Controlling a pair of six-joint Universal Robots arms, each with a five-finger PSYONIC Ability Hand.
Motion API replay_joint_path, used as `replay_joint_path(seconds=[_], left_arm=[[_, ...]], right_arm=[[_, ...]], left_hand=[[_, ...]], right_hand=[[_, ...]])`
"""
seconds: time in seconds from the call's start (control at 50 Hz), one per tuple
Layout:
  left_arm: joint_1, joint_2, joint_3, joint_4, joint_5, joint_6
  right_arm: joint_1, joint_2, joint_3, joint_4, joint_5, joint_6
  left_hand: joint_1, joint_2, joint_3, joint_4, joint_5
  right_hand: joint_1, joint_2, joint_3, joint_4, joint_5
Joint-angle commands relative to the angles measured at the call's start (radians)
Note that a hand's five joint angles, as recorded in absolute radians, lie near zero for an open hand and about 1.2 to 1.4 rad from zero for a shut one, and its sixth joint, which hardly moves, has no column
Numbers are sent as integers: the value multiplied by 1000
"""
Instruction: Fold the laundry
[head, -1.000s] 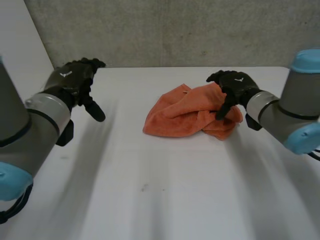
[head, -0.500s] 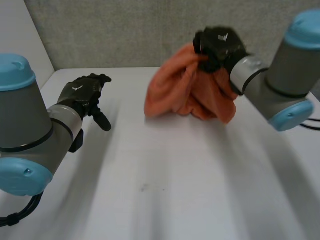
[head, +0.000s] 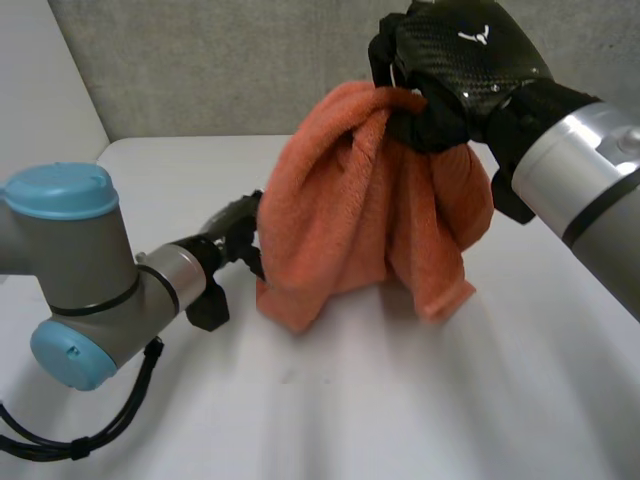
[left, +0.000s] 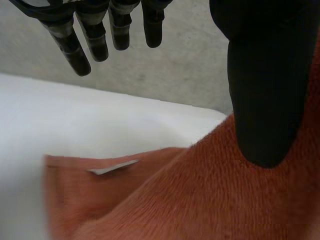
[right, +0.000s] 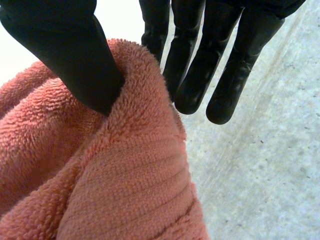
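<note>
Orange terry towel hangs bunched over the white bench, pinched at its top fold by the right robot hand; the left robot hand, fingers straight and apart, hovers beside its lower edge. Soft, light, limp: corners likely offer the best hold.

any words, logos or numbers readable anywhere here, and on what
No readable words or numbers anywhere.
On the back of the right hand: a white emblem, a winged mark with no letters.
On the orange towel, in the left wrist view: a small pale label, seen nearly edge-on, nothing legible.
</note>
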Motion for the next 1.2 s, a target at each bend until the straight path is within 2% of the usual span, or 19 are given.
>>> replay_joint_path(seconds=[0.02, 0.04, 0.08, 0.18, 0.22, 0.24, 0.26, 0.28, 0.3, 0.32, 0.48, 0.6, 0.72, 0.76, 0.92, 1.06, 1.2], left_arm=[[-9, -50, -2, 8, 112, -81], [-9, -51, -1, 8, 109, -86], [-8, -48, 2, 2, 103, -87], [3, -10, -1, -18, 97, -87], [12, 12, -5, -28, 95, -84], [29, 33, -10, -38, 94, -84], [52, 51, -14, -39, 94, -84], [52, 51, -14, -39, 94, -84], [74, 70, -16, -42, 92, -83], [95, 93, -16, -48, 92, -81], [172, 185, -111, -76, 62, -71], [172, 213, -223, -71, 54, -51], [137, 200, -326, -62, 46, 81], [97, 167, -329, -55, 27, 153], [46, 59, -269, 22, -70, 203], [32, -10, -212, 67, -84, 206], [13, -73, -163, 142, -84, 238]], right_arm=[[-7, -33, 56, -3, 4, 43], [-13, -48, 64, -6, 6, 43], [-15, -61, 72, -6, 6, 43], [-61, -70, 82, -7, 18, 40], [-101, -62, 92, -7, 16, 40], [-101, -62, 92, -7, 16, 40], [-105, -55, 93, -7, 18, 40], [-105, -55, 93, -7, 18, 40], [-105, -49, 95, -10, 16, 40], [-105, -26, 96, -12, 19, 37], [-112, 71, 79, -23, 78, 34], [-112, 91, 84, -41, 98, 34], [-113, 126, 87, -49, 99, 43], [-113, 128, 95, -52, 98, 43], [-119, 129, 113, -52, 98, 48], [-122, 128, 122, -52, 96, 48], [-124, 129, 142, -53, 95, 50]], left_hand=[[706, 717, 715, 716, 689], [1138, 1149, 1147, 1148, 1121], [1201, 1211, 1210, 1211, 1183], [1199, 1209, 1207, 1208, 1181], [1175, 1185, 1184, 1185, 1158], [1056, 1066, 1065, 1066, 1038], [726, 736, 735, 736, 709], [723, 733, 732, 733, 705], [328, 338, 336, 337, 310], [114, 125, 123, 124, 97], [92, 102, 100, 101, 74], [101, 111, 109, 110, 83], [101, 111, 109, 110, 83], [98, 108, 106, 107, 80], [138, 149, 147, 148, 121], [230, 240, 238, 239, 212], [414, 425, 423, 424, 397]], right_hand=[[479, 216, 212, 204, 278], [479, 216, 212, 204, 278], [479, 216, 212, 204, 278], [479, 216, 212, 204, 278], [479, 216, 212, 204, 278], [479, 216, 212, 204, 278], [479, 216, 212, 204, 278], [479, 216, 212, 204, 278], [479, 216, 212, 204, 278], [479, 216, 212, 204, 278], [479, 216, 212, 204, 278], [479, 216, 212, 204, 278], [479, 216, 212, 204, 278], [479, 216, 212, 204, 278], [479, 216, 212, 204, 278], [479, 216, 212, 204, 278], [479, 216, 212, 204, 278]])
